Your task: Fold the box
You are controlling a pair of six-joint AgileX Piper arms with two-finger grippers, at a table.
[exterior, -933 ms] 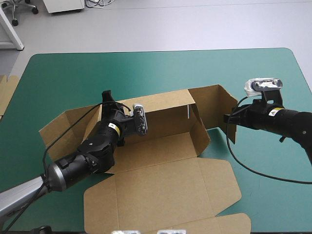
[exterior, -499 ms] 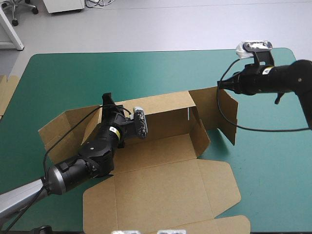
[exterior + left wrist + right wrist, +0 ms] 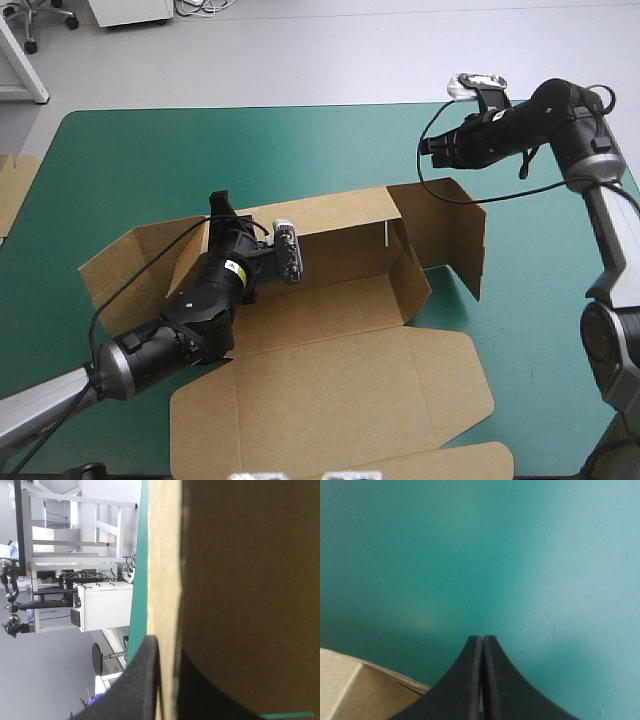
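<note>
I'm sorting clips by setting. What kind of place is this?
Likely a robotics lab bench: a table with a teal-green cover, the left claw and right claw on robot arms, and one brown box part folded.

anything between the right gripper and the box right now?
Nothing: only bare teal-green cover separates the right gripper, shut and clear of the board, from the box at its far right flap. The high view shows it; the right wrist view agrees.

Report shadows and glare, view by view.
High view: the box casts a thin shadow on the teal-green cover beside its right flap. Left wrist view: box wall shaded, its edge lit. Right wrist view: pale sheen on cover ahead of right gripper.
</note>
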